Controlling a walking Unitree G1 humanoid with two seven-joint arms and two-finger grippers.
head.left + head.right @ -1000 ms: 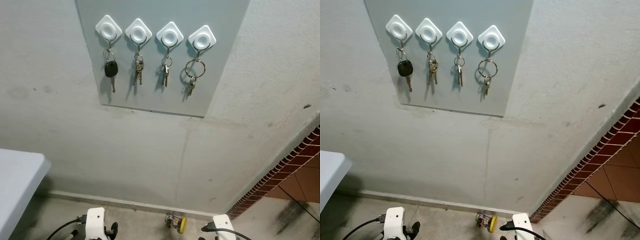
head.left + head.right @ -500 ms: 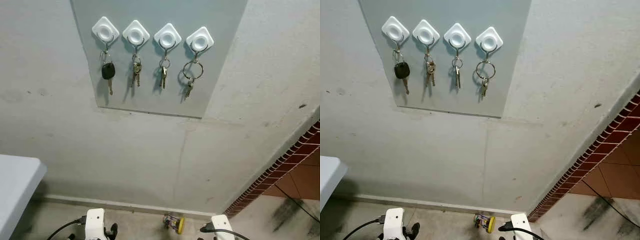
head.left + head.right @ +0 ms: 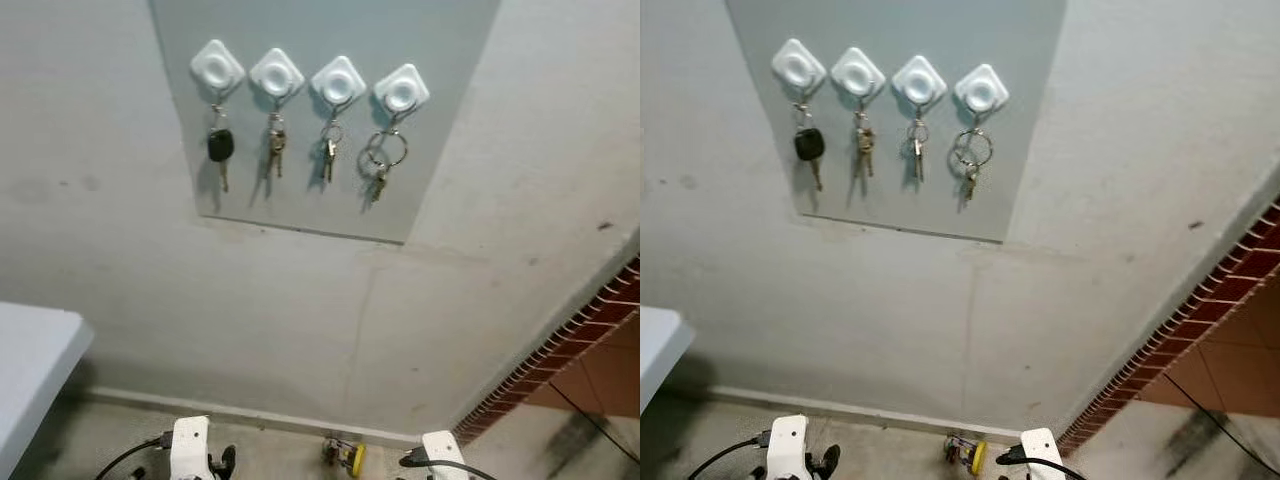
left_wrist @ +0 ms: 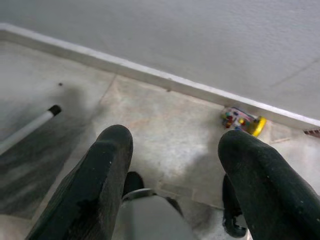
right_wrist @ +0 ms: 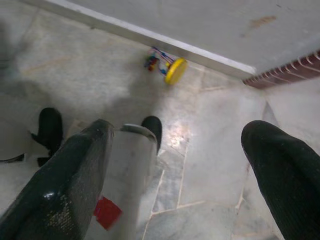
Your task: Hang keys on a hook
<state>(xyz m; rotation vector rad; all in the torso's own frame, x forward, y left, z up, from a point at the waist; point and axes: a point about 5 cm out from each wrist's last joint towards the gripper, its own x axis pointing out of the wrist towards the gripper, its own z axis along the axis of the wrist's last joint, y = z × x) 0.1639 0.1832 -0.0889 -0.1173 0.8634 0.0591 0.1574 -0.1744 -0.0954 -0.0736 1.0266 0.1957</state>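
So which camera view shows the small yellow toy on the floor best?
The right wrist view: the yellow toy lies sharp and whole by the baseboard. The left wrist view shows it smaller; both eye views show it tiny at the bottom edge.

Both arms hang low, idle. Left gripper fingers apart, empty. Right gripper fingers apart, empty.

Lighting was even and moderate. Both eye views were slightly soft with motion blur. Keys cast faint shadows down-left. A glare patch marked the floor.
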